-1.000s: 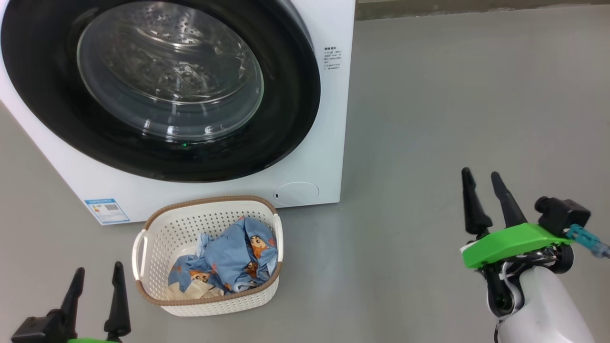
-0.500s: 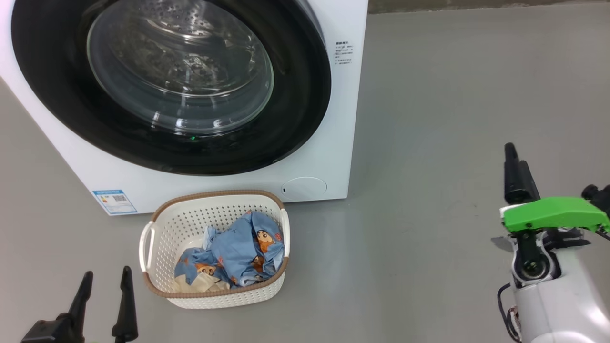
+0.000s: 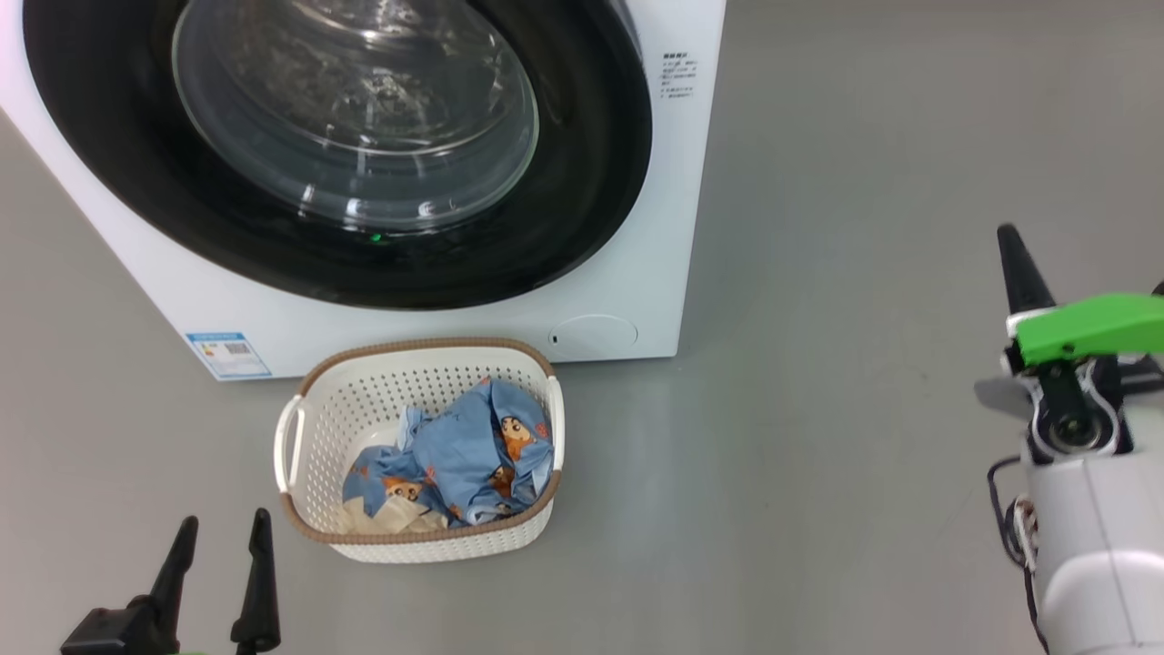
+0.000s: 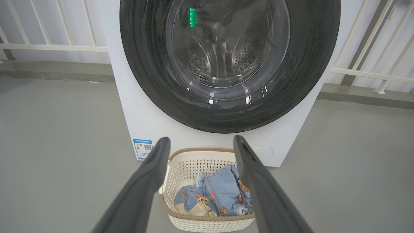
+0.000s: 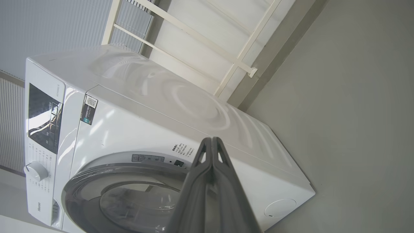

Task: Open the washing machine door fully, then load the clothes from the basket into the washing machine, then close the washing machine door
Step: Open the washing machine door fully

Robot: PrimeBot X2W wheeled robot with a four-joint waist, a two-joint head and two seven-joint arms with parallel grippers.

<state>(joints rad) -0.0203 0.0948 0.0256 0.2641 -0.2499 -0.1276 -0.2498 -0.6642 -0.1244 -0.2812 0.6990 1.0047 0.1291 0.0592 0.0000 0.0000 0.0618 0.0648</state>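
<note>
"Dark fingers, item (a): how do they stand?" asks the student.

"(a) Right gripper (image 3: 1008, 238): two fingers pressed together with nothing between them, raised over the bare floor (image 3: 864, 409) to the right of the washing machine (image 3: 677, 227) and well apart from it. (b) Left gripper (image 3: 225, 520): fingers spread and empty, low, just left of the basket (image 3: 423, 346)."

"And the task's things?"

"(c) Washing machine door (image 3: 364, 118): shut flush against the front, its glossy black rim ringing the clear bowl. Opening it appears to be the step in hand, with none of the task done so far. (d) The basket stands on the floor directly before the machine, below the door and near the round flap (image 3: 593, 335). (e) Clothes (image 3: 464, 455): bunched inside it, toward its right end."

"What could go wrong from here?"

"Three risks, as a judgement. First, closed fingers used as a hook may skid off the glossy rim if the tips miss the door's edge; no handle recess is plainly visible. Second, the basket sits close under the door, so an arm sweeping low could knock it over and spill the clothes. Third, a door left only partly open would narrow the way to the drum, and fabric might snag on it during loading."
</note>
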